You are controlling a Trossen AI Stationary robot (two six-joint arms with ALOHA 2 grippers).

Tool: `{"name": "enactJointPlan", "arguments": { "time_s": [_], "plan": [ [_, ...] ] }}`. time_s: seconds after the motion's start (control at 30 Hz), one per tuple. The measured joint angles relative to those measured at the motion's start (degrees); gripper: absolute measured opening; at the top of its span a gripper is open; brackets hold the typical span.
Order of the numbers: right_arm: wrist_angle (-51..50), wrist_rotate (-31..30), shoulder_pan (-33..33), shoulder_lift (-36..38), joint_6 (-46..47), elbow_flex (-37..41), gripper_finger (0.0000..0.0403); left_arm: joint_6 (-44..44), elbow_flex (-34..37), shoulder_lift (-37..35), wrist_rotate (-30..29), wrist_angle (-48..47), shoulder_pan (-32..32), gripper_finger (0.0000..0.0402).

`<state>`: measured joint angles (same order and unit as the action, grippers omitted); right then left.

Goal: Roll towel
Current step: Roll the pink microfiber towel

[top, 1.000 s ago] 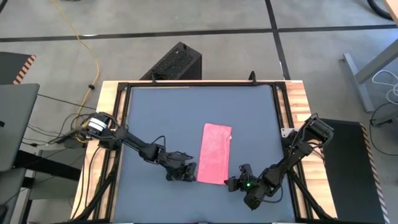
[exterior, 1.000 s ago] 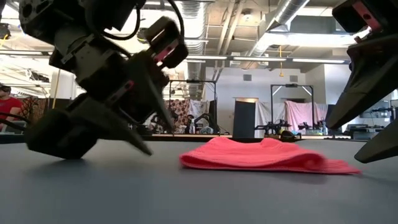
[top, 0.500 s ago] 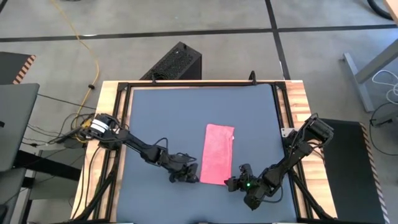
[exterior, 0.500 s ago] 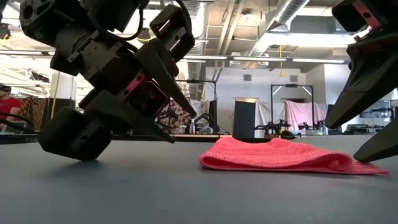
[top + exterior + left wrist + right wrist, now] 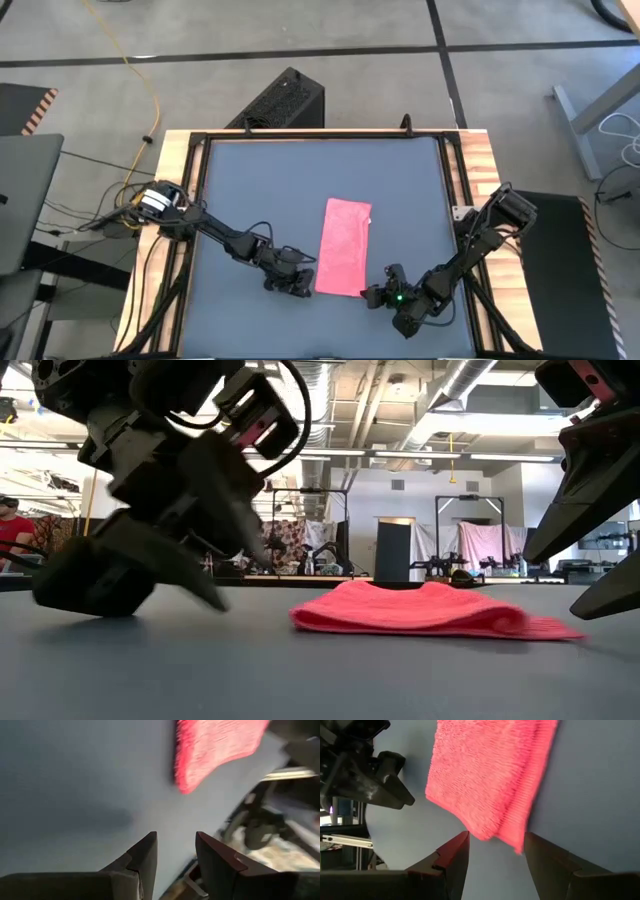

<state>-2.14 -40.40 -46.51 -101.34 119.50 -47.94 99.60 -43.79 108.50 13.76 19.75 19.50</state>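
The pink towel (image 5: 343, 247) lies folded into a narrow strip on the dark tabletop, its long side running from the near to the far edge; in the low view the towel (image 5: 430, 610) is a flat, low mound. My left gripper (image 5: 302, 285) stands open just left of the towel's near end, low over the table, with nothing between its fingers (image 5: 145, 852). My right gripper (image 5: 370, 295) stands open at the towel's near right corner (image 5: 492, 832), one finger high and one close to the table (image 5: 600, 600). I see no touch.
Bare grey tabletop (image 5: 260, 190) spreads to the left of and beyond the towel. Wooden side rails (image 5: 175, 200) frame the table. A black box (image 5: 282, 100) stands on the floor past the far edge, and a laptop (image 5: 25, 200) sits off the left side.
My left gripper moved toward the towel with its fingers raised, then drew back toward the table's left edge, tipped and sank lower. The towel slid a little toward the right edge and now lies back where it was. My right gripper kept still.
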Motion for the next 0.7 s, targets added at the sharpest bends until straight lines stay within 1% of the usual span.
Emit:
{"name": "enactJointPlan", "arguments": {
  "time_s": [0.07, 0.13, 0.27, 0.33, 0.4, 0.5, 0.63, 0.7],
  "plan": [
    [0.04, 0.0, -0.07, 0.0, 0.0, 0.0, 0.0214, -0.77, -0.07, -0.08, 0.4, -1.62, -0.06, 0.0123],
    [0.03, 0.0, -0.34, 0.0, 0.0, 0.0, 0.0214, -1.52, -0.11, -0.08, 0.07, -1.09, -0.29, 0.0123],
    [-0.04, 0.02, -1.08, 0.0, 0.02, -0.01, 0.0214, -2.27, 0.52, -1.22, -1.72, 4.65, -0.82, 0.0123],
    [-0.44, 0.02, -1.21, 0.0, 0.02, -0.02, 0.0214, -3.45, 0.72, -3.33, -4.53, 5.66, -0.74, 0.0123],
    [-0.54, 0.02, -1.54, 0.0, 0.04, -0.04, 0.0214, -7.85, 0.96, -5.65, -10.06, 4.77, -0.97, 0.0123],
    [-0.68, 0.0, -1.37, 0.0, 0.02, -0.04, 0.0214, -13.97, 1.19, -10.4, -15.86, 5.22, -1.45, 0.0123],
    [-0.83, 0.0, -1.34, 0.0, 0.02, -0.04, 0.0214, -18.98, 1.11, -16.77, -20.83, -0.14, -1.37, 0.0123],
    [-0.87, 0.0, -1.34, 0.0, 0.02, -0.04, 0.0214, -19.38, 1.1, -19.92, -23.8, -4.67, -1.71, 0.0123]
  ]
}}
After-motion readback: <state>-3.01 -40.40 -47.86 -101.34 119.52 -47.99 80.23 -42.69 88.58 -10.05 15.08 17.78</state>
